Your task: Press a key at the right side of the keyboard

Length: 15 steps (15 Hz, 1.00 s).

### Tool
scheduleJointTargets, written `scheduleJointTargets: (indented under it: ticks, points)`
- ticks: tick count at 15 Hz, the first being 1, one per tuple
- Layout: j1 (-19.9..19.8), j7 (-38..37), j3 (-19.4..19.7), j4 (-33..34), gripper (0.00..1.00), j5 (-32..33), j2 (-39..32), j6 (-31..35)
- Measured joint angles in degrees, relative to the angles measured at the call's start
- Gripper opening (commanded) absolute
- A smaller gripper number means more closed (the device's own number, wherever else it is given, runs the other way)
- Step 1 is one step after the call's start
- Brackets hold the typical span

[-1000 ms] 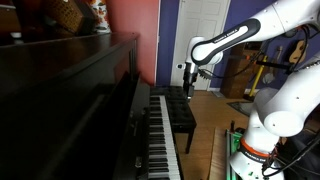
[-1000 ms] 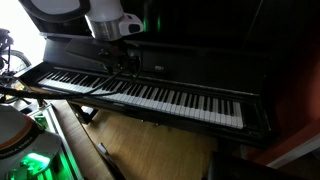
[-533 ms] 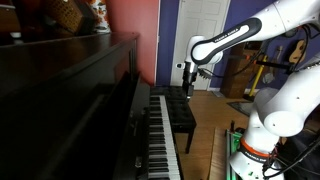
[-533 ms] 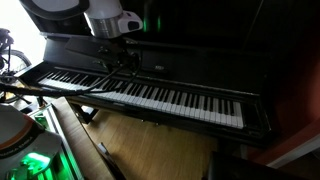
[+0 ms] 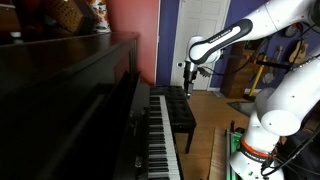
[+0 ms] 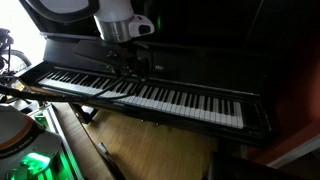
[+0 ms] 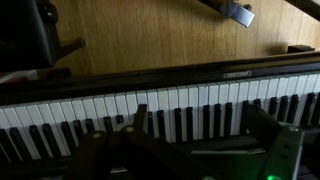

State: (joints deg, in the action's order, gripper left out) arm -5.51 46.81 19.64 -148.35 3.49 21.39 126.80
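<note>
Wrist view shows the keyboard (image 7: 95,112) running side to side well beneath the tool (image 7: 198,118), jaws spread and empty; the rigid, sprung keys (image 7: 225,100) probably want no grip, only a gentle downward push near a front edge.

The keyboard (image 7: 180,105) runs off both side edges in the wrist view.

Setting: room in a home. Evidence: dark upright piano (image 5: 60,100) with keyboard (image 6: 150,95); dark bench (image 5: 180,115); basket (image 5: 65,14) on piano top; red wall (image 5: 135,25) meeting blue wall (image 5: 168,40); white panelled door (image 5: 208,25); wood floor (image 6: 150,145).
</note>
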Motion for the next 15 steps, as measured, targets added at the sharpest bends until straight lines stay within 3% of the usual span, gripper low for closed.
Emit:
scheduleJointTargets:
  ticks: [7,15]
  points:
    - [-3.02,8.51,1.68,13.25,1.0,-0.24,-19.32,6.5]
    - [-8.16,10.88,-3.52,26.69,1.0,-3.68,-39.03,11.35]
